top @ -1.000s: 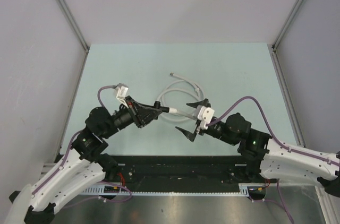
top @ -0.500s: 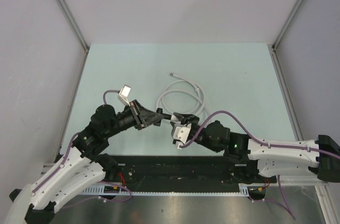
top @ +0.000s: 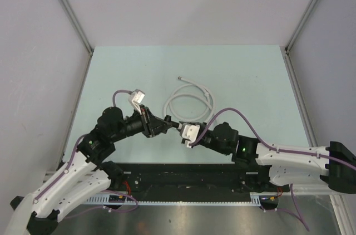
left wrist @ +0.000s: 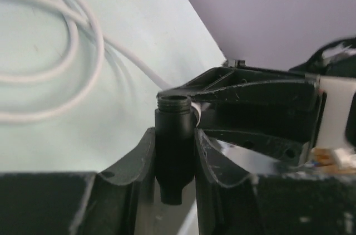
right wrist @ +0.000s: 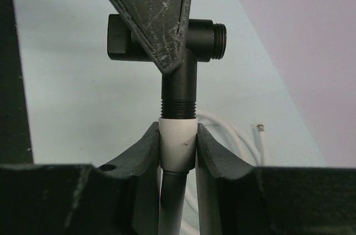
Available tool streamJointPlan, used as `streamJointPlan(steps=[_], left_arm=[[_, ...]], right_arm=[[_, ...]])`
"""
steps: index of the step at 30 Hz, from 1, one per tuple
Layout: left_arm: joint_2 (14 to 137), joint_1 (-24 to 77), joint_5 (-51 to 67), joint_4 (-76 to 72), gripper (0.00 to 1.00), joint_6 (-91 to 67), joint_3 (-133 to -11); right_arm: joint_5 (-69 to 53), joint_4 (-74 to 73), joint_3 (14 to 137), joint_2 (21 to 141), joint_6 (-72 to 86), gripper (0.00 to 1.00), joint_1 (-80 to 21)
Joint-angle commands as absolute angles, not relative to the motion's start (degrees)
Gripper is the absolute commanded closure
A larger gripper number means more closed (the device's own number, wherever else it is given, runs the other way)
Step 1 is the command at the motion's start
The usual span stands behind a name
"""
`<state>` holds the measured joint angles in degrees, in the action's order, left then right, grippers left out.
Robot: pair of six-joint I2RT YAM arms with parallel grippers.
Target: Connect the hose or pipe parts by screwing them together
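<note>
A black T-shaped pipe fitting (left wrist: pixel 174 151) is clamped in my shut left gripper (left wrist: pixel 174 135), just above the table at its near middle. Seen from the right wrist, the same T fitting (right wrist: pixel 183 73) points its threaded stem down into a white nut (right wrist: pixel 178 143). My right gripper (right wrist: pixel 178 129) is shut on that nut, with a grey hose running back between its fingers. From above, the left gripper (top: pixel 167 124) and the right gripper (top: pixel 185 130) meet tip to tip. Behind them the white hose (top: pixel 189 101) lies coiled, its free end (top: pixel 179 78) resting on the table.
The pale green table (top: pixel 250 79) is boxed in by grey walls and metal frame posts (top: pixel 69 12). A black rail (top: pixel 183 176) runs along the near edge. Purple cables (top: pixel 245 113) arch over both wrists.
My right gripper has swung left from beside the coil to the left gripper and gone from wide open to shut on the white nut. The left gripper has kept the black fitting, shifting slightly.
</note>
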<state>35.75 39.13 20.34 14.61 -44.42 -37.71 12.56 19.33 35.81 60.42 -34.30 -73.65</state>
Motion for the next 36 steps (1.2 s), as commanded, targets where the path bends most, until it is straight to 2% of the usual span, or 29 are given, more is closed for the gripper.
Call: streamJointPlan(steps=[1,2,5,13,16,19,21,23,25,26,28,29,30,34,36], left_arm=[[33.1,39.5,22.4,6.0,1.0,-16.5,-38.3],[32.5,39.4,22.8,4.9,1.0,-11.0,-37.5],[31.5,39.4,26.5,1.0,1.0,-2.1,-35.1],[35.5,39.5,41.5,-3.7,1.0,14.7,-33.0],[35.5,39.4,44.2,-7.3,1.0,17.0,-31.2],[35.9,39.5,43.6,-8.3,1.0,17.4,-31.0],[36.6,39.4,40.2,-8.3,1.0,14.7,-31.8],[36.5,39.4,37.5,-8.4,1.0,10.2,-32.4],[35.7,39.4,30.3,-8.9,1.0,5.2,-32.6],[35.3,39.4,26.3,-9.0,1.0,-2.5,-33.0],[33.8,39.4,16.8,-8.8,1.0,-10.9,-33.0],[33.2,39.4,14.6,-7.6,1.0,-18.1,-33.4],[32.6,39.5,13.0,-6.8,1.0,-21.3,-33.7],[32.9,39.5,9.1,-0.5,1.0,-33.4,-36.7],[33.5,39.5,7.1,5.1,1.0,-39.4,-39.0]], right_arm=[[-8.2,19.2,38.1,58.0,-22.4,1.0,-68.9],[-14.5,18.8,38.1,57.8,-21.0,1.0,-67.1],[-23.4,17.6,38.1,57.8,-17.0,1.0,-62.0],[-48.4,19.1,38.2,61.9,-8.7,1.0,-52.7],[-51.1,19.1,38.2,62.6,-6.5,1.0,-51.2],[-47.4,17.1,38.2,62.2,-6.4,1.0,-51.1],[-44.0,15.1,38.3,60.7,-6.2,0.75,-51.0],[-36.4,13.2,38.3,57.9,-5.8,0.55,-51.1],[-26.6,11.8,38.3,55.5,-5.8,0.4,-51.2],[-23.4,10.5,38.3,54.5,-6.6,0.32,-51.9],[-15.1,9.4,38.1,51.6,-8.7,0.24,-53.0],[-12.7,8.8,38.1,50.9,-11.9,0.17,-53.9],[-10.1,8.8,38.0,50.0,-13.4,0.15,-55.6],[5.5,10.8,38.0,49.1,-22.1,0.11,-61.9],[8.7,12.7,37.9,49.1,-29.1,0.08,-64.5]])
